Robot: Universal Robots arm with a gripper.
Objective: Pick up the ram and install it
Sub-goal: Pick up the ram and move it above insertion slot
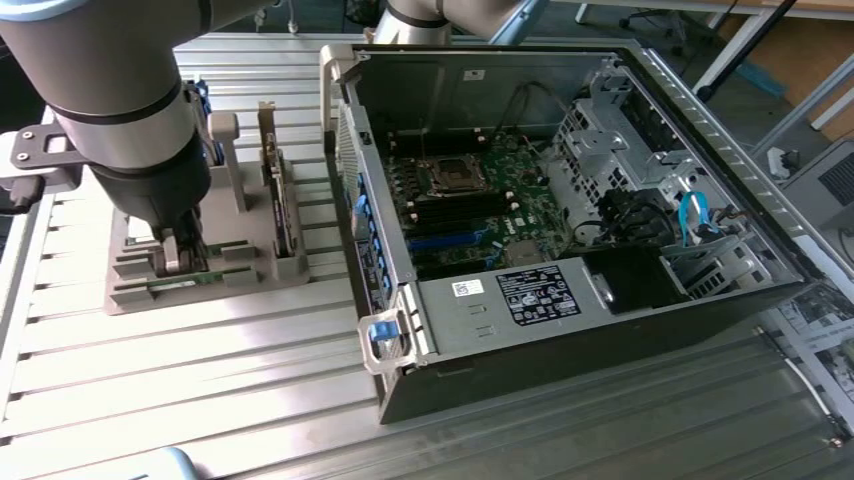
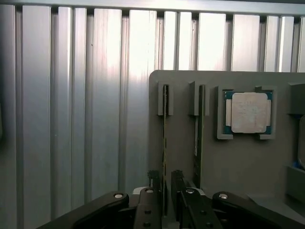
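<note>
Pick-up step: we find the claw (image 2: 165, 183) released, apparently straddling the slim green ram stick (image 2: 165, 129) upright in its grey slotted holder (image 2: 183, 143); gripping calls for centred, even closure.

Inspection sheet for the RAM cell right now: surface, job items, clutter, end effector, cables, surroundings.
Surface: ribbed aluminium table.
Job's things: slim green RAM stick and its twin stick, on edge in grey slotted holder; open black computer case.
Clutter: square silver processor chip, dark upright expansion card, same holder.
End effector: open, straddling the first stick.
Cables: blue cables inside case.
Surroundings: metal frame bars beyond case.
</note>
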